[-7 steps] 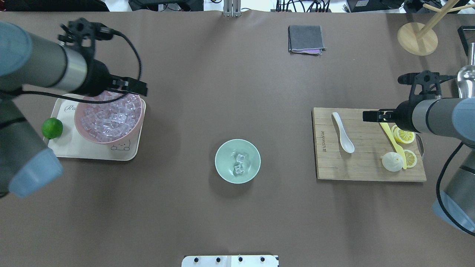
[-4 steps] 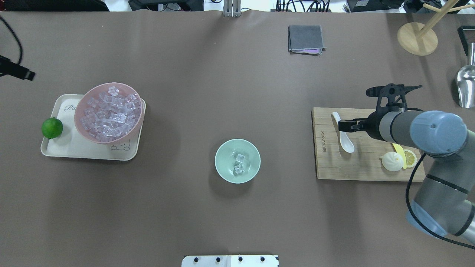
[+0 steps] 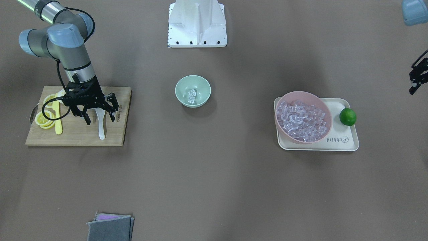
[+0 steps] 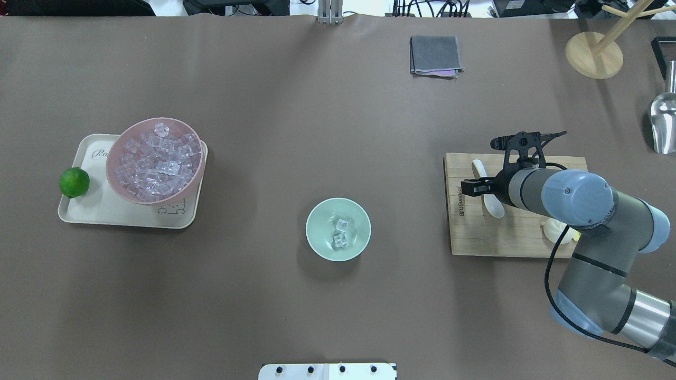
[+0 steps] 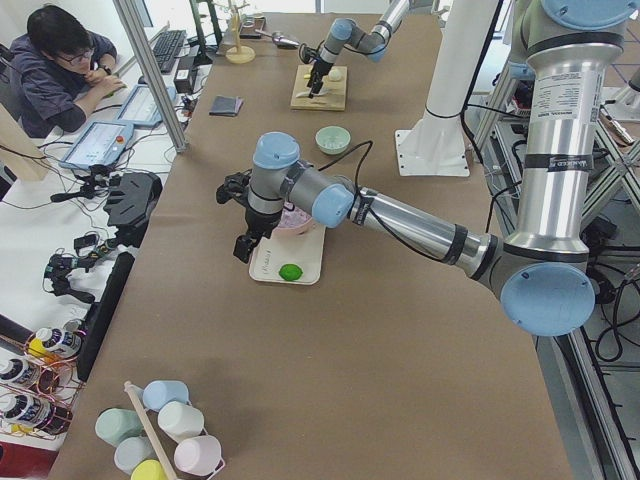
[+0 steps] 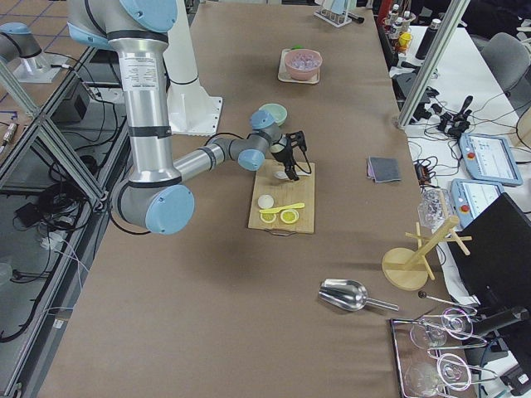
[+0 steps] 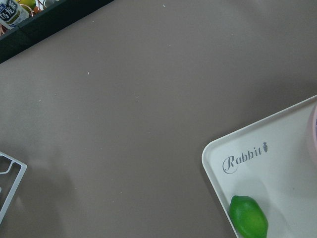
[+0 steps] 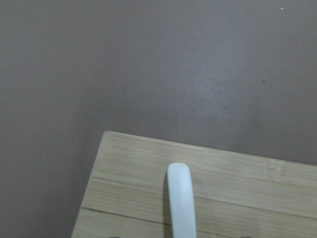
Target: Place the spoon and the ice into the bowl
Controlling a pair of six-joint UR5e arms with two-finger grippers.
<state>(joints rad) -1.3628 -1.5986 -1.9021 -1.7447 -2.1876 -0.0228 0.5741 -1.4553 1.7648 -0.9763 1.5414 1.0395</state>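
Right gripper [image 3: 100, 117]: jaws spread wide, one finger either side of the spoon [image 3: 101, 131], gripping nothing; contact cannot be confirmed. The spoon lies flat on the wooden board [image 3: 73, 137]. Left gripper [image 3: 417, 76]: off beyond the tray [image 4: 100, 208]; its opening cannot be judged. The bowl [image 4: 318, 220] at table centre holds about 3 pieces of ice [image 4: 339, 232]. The pink bowl [image 4: 140, 199] on the tray is heaped with cubes [image 4: 158, 161].

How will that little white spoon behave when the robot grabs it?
Likely stiff: the white soup spoon looks like glossy ceramic or hard plastic. That shiny, rounded handle could slip in the open right tool. Lying flat on the wooden cutting board, it probably won't roll.
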